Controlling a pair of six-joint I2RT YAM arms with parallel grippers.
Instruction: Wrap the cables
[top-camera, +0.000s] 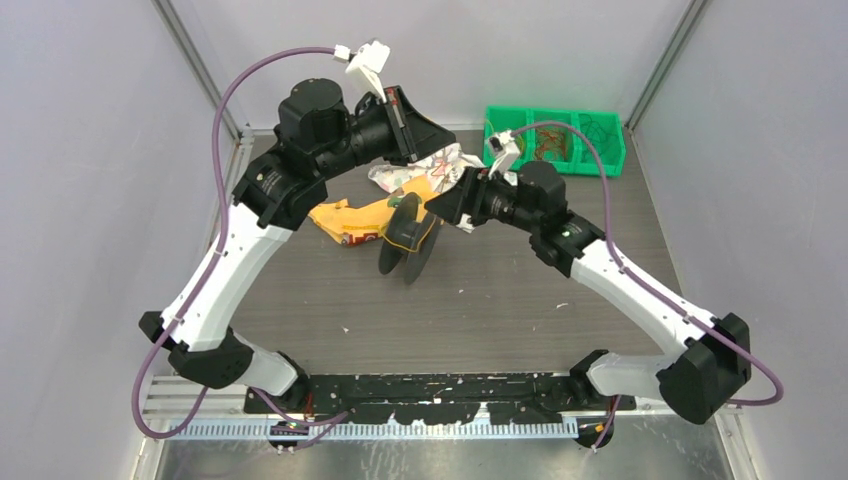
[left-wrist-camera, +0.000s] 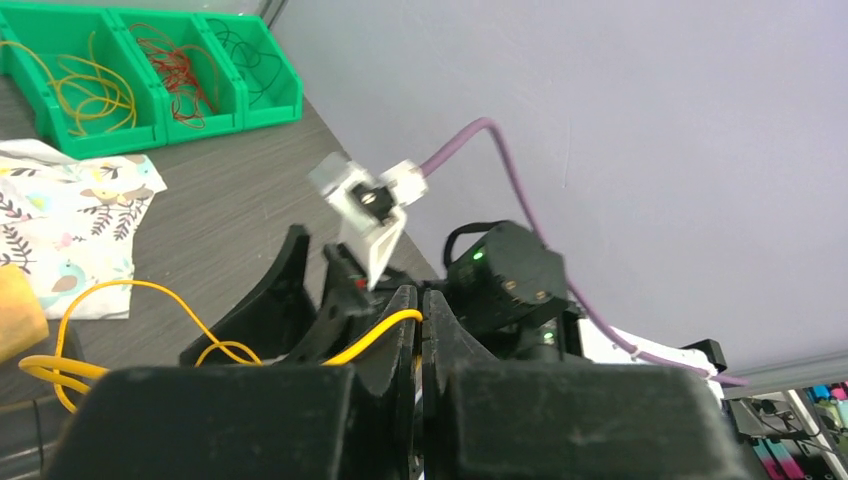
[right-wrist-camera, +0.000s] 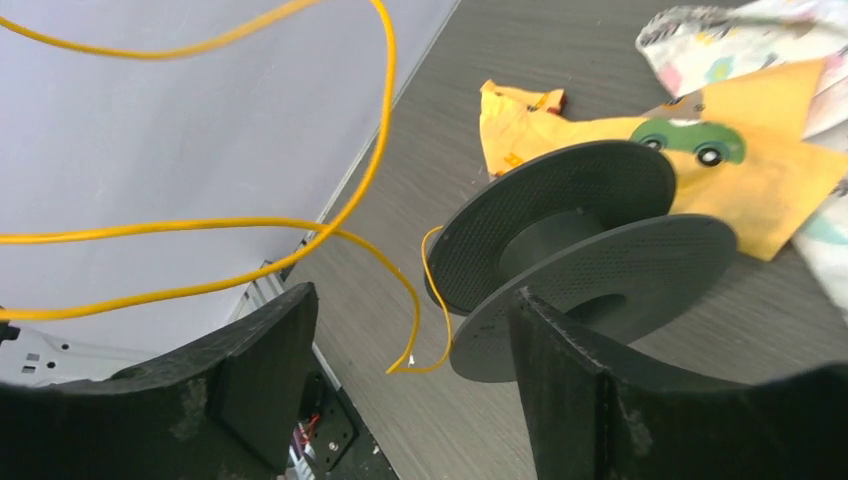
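The yellow cable (left-wrist-camera: 150, 292) is a thin floppy strand. My left gripper (left-wrist-camera: 421, 312) is shut on it, and the strand comes out of the left side of the closed jaws and loops down towards the table. In the right wrist view the same cable (right-wrist-camera: 385, 130) hangs in wide loops, and its free end curls beside the black spool (right-wrist-camera: 585, 250). The spool (top-camera: 410, 240) stands on its rims mid-table, with a bare hub. My right gripper (right-wrist-camera: 412, 305) is open and empty, just short of the spool. In the top view the left gripper (top-camera: 440, 145) is above the right gripper (top-camera: 452, 205).
A green three-compartment bin (top-camera: 556, 165) with yellow, red and dark wire coils stands at the back right. A floral cloth (top-camera: 425, 168) and an orange printed cloth (top-camera: 350, 220) lie behind and left of the spool. Grey walls enclose the table.
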